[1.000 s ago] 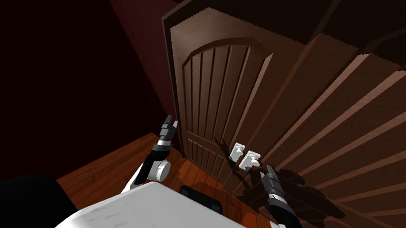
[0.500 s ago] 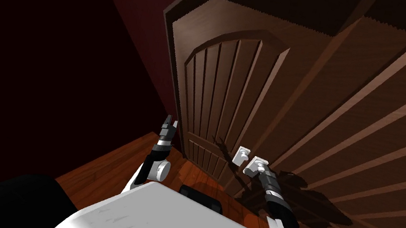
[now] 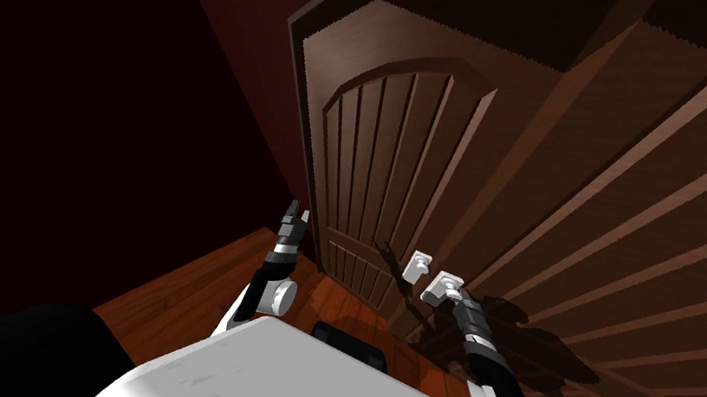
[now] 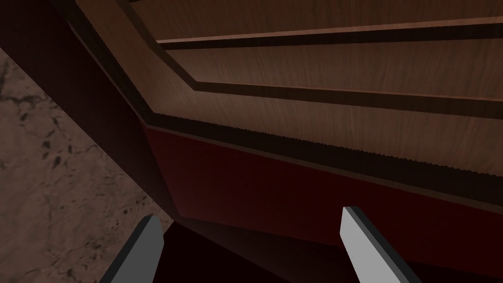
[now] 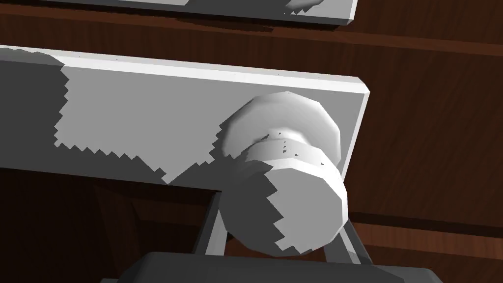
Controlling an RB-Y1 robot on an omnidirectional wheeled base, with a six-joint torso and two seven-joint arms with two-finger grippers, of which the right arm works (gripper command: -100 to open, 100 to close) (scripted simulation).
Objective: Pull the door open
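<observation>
Two dark brown door leaves meet ahead of me: a left leaf [image 3: 385, 152] and a right leaf [image 3: 648, 209]. Each carries a white knob on a white plate near the seam. My right gripper [image 3: 455, 299] is at the right leaf's knob [image 3: 445, 288]. In the right wrist view, that knob [image 5: 282, 211] sits between my right gripper's [image 5: 280, 221] two fingers, which press its sides in front of the plate [image 5: 147, 123]. The left leaf's knob [image 3: 418, 264] is untouched. My left gripper [image 3: 294, 216] is raised beside the left leaf's outer edge, and the left wrist view shows this gripper [image 4: 250, 213] open and empty.
A dark red wall [image 3: 232, 59] runs along the left of the doorway. The floor [image 3: 243, 280] is reddish wood. The doors stand close in front of my arms. The left leaf's plate edge [image 5: 221, 7] shows just past the gripped knob's plate.
My right gripper has reached forward from short of the doors onto the right knob. The two knobs now stand slightly farther apart. The left arm has not moved.
</observation>
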